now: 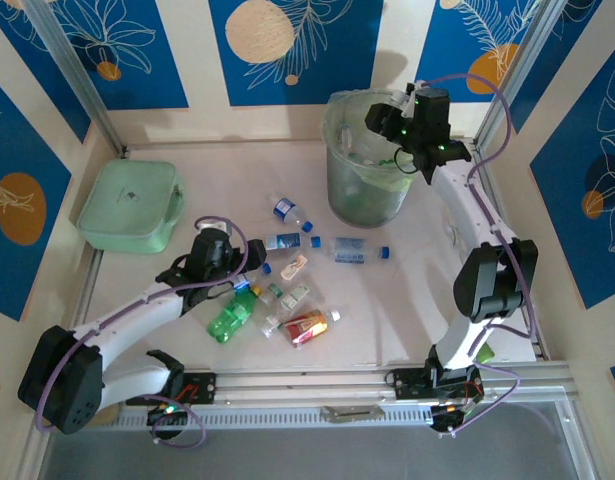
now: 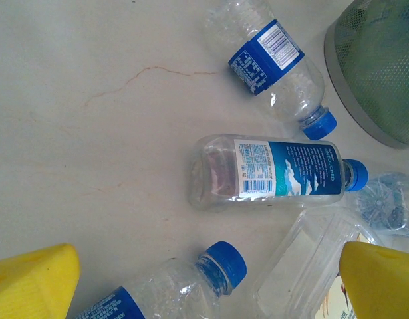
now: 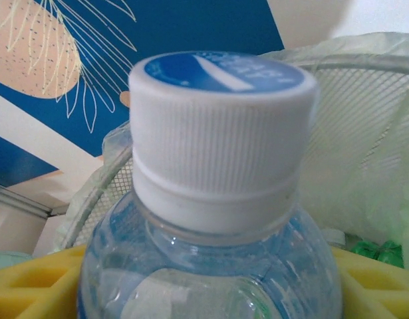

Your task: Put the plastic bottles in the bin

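We see the right gripper [image 1: 385, 120] up over the bin [image 1: 362, 200], which stands at the far right of the table [image 1: 407, 310]. In its wrist view a white-capped bottle [image 3: 217, 166] sits between the yellow pads [image 3: 31, 289], cap pointing up in that view. The bin's mesh rim and pale green liner are just behind it. We cannot tell whether the pads press the bottle or stand loose beside it.

The left gripper [image 1: 209, 252] hangs low over the middle of the table, jaws spread wide and holding nothing. Its yellow fingers [image 2: 34, 282] show at the lower corners of its wrist view. Beyond them a blue-labelled bottle [image 2: 271, 174] lies on its side, cap toward the bin, with more clear ones above and below it.

The other bottles [image 1: 287, 240] lie scattered mid-table, near the bin. Among them, a green bottle [image 1: 232, 315] and a red-orange bottle [image 1: 307, 325] are closest to the arms' bases. A mint case [image 1: 132, 205] rests at the far left, well apart.
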Controlling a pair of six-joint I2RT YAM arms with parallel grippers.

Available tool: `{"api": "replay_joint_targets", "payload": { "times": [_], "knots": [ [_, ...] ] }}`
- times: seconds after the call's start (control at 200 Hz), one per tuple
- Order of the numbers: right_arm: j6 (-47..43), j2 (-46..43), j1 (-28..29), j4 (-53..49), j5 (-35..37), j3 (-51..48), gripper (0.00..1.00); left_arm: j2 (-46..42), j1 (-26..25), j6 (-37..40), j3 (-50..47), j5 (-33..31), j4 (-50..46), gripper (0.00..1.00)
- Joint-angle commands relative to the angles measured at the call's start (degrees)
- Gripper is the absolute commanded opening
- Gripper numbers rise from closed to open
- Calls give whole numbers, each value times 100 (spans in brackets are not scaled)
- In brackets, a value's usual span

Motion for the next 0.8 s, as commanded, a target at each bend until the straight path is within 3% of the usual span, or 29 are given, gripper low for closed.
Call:
{"api": "replay_joint_targets", "payload": {
  "times": [0.0, 0.15, 0.435, 0.585, 0.705, 0.795],
  "knots": [
    [-152, 65, 54, -245, 4, 443, 77, -70, 38, 31, 89, 46, 21, 100],
    [-239, 77, 83, -420, 56, 759, 86, -116, 38, 59, 65, 11, -4, 99],
    [-482, -534, 239, -556, 28, 862, 90, -92, 38, 106, 120, -18, -7, 99],
    [-535, -1154, 448, -549, -240, 349, 92, -108, 38, 197, 196, -67, -137, 99],
    [-611, -1720, 754, -563, -352, -293, 100, -224, 47, 300, 234, -153, -372, 99],
    [-630, -2165, 1044, -484, -325, -946, 99, -371, 47, 389, 243, -223, -637, 99]
  ]
}}
